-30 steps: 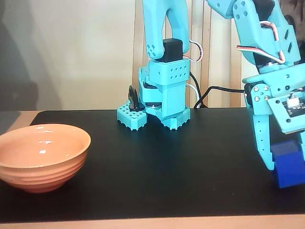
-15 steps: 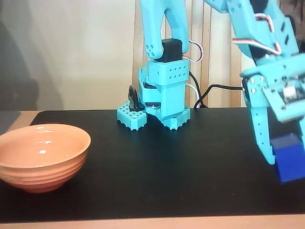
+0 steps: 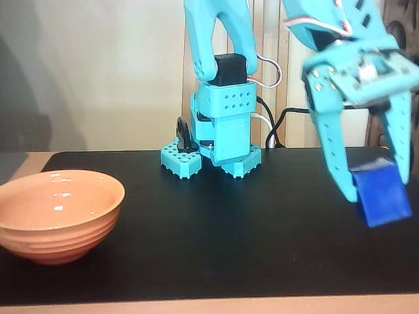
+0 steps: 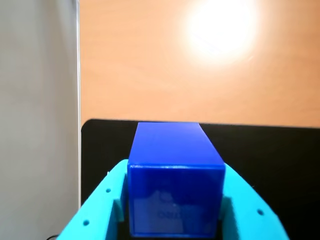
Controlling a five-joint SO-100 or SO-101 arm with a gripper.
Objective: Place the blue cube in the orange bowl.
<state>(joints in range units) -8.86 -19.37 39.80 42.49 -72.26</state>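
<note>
Fixed view only: one orange bowl (image 3: 57, 212), empty, at the left of the black surface (image 3: 216, 222); the turquoise arm base (image 3: 219, 134) at the rear centre, cables behind it.

Wrist view only: close look down along the blue cube (image 4: 172, 175), a turquoise finger (image 4: 102, 207) pressed against each side; beyond it the black surface edge (image 4: 260, 145), pale wood and a bright glare spot. The bowl does not appear here.

Count: one blue cube (image 3: 380, 191), one bowl, one arm, one hand (image 3: 383, 183).

Pose: arm reaches from the upper frame down to the right of the fixed view, hand pointing downward and slightly tilted, clamped on the cube. Cube is held tilted, clear of the surface, well apart from the bowl.
</note>
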